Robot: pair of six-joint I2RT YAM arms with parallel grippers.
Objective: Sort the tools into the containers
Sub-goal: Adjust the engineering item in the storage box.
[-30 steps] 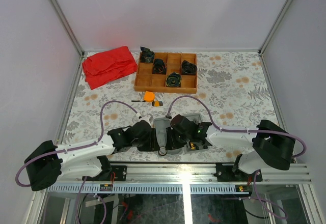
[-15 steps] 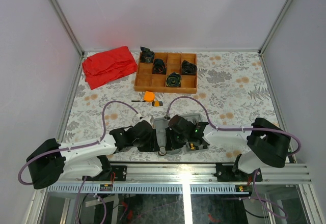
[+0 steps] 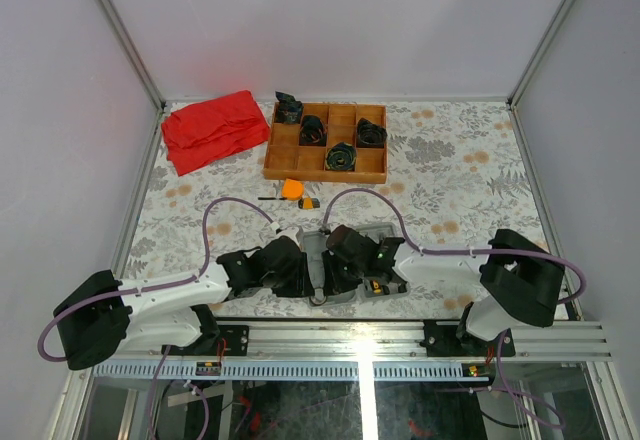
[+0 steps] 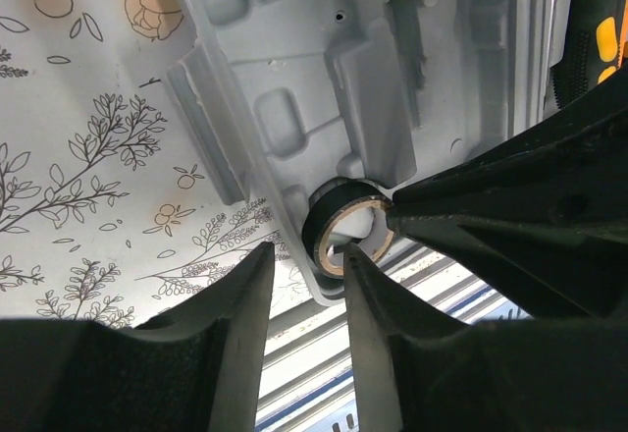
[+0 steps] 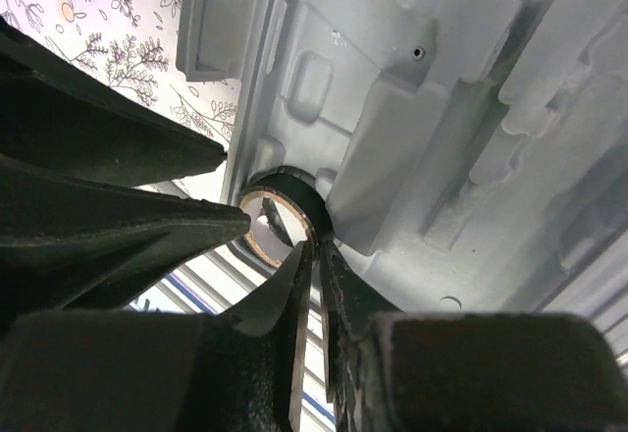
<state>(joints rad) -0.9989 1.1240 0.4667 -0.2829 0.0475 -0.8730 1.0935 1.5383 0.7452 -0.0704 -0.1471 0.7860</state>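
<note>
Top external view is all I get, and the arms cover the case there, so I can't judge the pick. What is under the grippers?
Observer: A thin black ring sits in the grey case, at its near edge.
Operator: Is the left gripper on it?
Observer: No. The left gripper is open, its tips right at the ring's rim.
Operator: And the right?
Observer: The right gripper is nearly closed at the rim; whether it pinches the ring can't be told.
</note>
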